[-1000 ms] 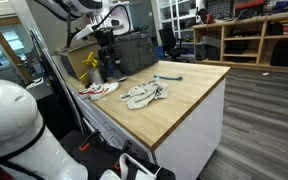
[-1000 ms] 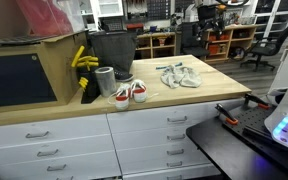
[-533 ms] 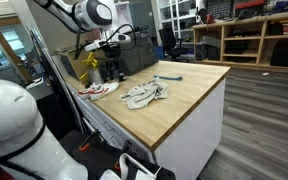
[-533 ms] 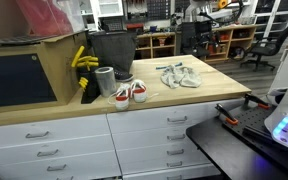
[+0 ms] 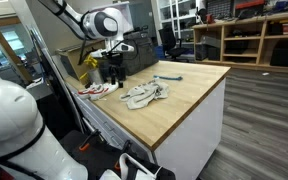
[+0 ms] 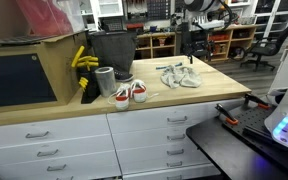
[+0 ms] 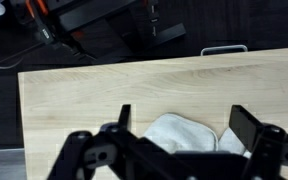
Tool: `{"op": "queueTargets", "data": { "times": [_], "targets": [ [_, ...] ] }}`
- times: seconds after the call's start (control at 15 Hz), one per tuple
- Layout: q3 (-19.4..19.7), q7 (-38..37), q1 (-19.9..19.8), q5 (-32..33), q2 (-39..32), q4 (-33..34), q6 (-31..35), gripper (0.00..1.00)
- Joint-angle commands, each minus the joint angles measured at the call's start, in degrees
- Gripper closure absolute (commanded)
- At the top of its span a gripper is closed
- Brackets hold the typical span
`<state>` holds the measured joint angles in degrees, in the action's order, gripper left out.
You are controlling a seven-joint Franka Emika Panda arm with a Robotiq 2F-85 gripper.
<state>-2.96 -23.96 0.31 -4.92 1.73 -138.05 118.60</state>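
Note:
My gripper (image 7: 185,126) is open, with nothing between its fingers (image 7: 124,118). It hangs over a crumpled white and grey cloth (image 7: 180,137) lying on the wooden countertop (image 7: 104,95). In both exterior views the gripper (image 5: 113,62) (image 6: 191,52) is well above the cloth (image 5: 144,95) (image 6: 179,77) and apart from it. A pair of white and red shoes (image 5: 99,90) (image 6: 129,93) sits beside the cloth near the counter's edge.
A black bin (image 6: 109,50), a grey cup (image 6: 104,80) and yellow items (image 6: 81,60) stand at one end of the counter. A small blue object (image 5: 170,78) lies beyond the cloth. White drawers (image 6: 164,135) are below, and shelves and chairs stand behind.
The arm has come lower over the countertop toward the cloth. The gripper has stayed open. Cloth and shoes have not moved.

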Motion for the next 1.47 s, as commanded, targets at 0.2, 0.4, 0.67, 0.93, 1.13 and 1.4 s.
{"op": "queueTargets", "data": {
  "times": [0.2, 0.4, 0.67, 0.93, 1.13, 1.4],
  "targets": [
    [0.3, -0.8, 0.5, 0.1, -0.3, 0.0, 0.8, 0.0],
    [-0.3, -2.8, 1.2, 0.3, -2.5, -0.8, 6.4, 0.0],
    [-1.0, -5.9, 3.1, 2.3, -5.6, -2.8, 17.5, 0.0],
    [-1.0, -9.3, 5.7, 3.7, -9.8, -2.6, 25.7, 0.0],
    [0.1, -14.1, 7.6, 5.3, -12.2, -2.7, 33.9, 0.0],
    [1.1, -14.7, 8.8, 4.6, -15.3, -1.5, 37.3, 0.0]
  ]
}}
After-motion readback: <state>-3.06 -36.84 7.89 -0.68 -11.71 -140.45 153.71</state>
